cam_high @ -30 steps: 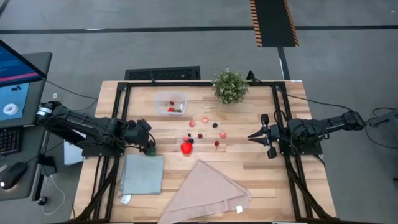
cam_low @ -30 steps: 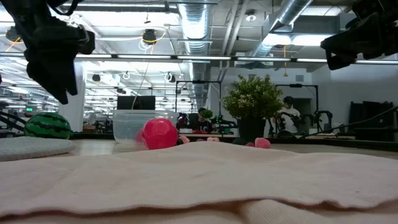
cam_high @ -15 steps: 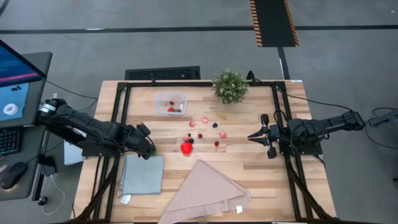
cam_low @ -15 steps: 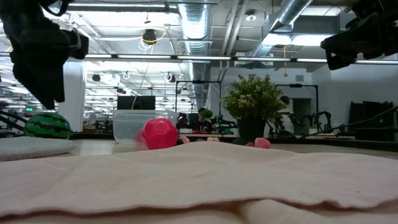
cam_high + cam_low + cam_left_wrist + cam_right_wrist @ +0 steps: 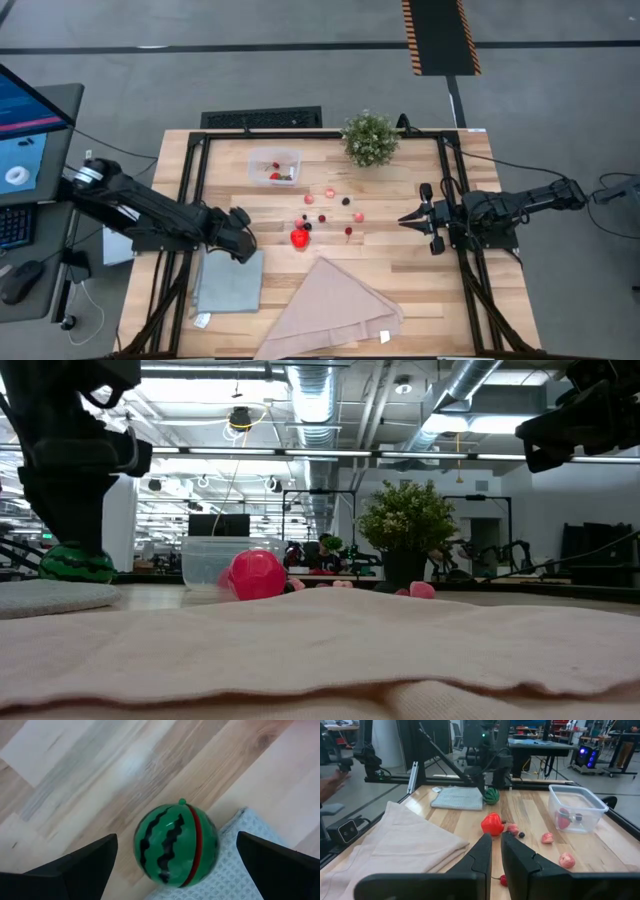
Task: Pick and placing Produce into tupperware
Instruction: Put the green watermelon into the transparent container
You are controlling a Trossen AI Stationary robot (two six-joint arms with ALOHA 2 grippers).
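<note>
Lowered since before, left gripper [image 5: 172, 870] has spread fingers [image 5: 75, 865] straddling the green watermelon [image 5: 175, 845], not touching.

Grey concrete floor [image 5: 300, 70] surrounds the light wooden tabletop [image 5: 400, 270]. A yellow-and-black hazard strip [image 5: 438, 36] runs beyond its far edge. A monitor [image 5: 28, 130] stands off its left edge. Overhead, silver ducts [image 5: 310, 400] and strip lights [image 5: 300, 455] cross the ceiling.

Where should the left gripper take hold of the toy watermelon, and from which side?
Across its round middle, from straight above. The watermelon is a small ball resting at the edge of the grey-blue cloth, and the left gripper already hangs over it, fingers spread either side.
</note>
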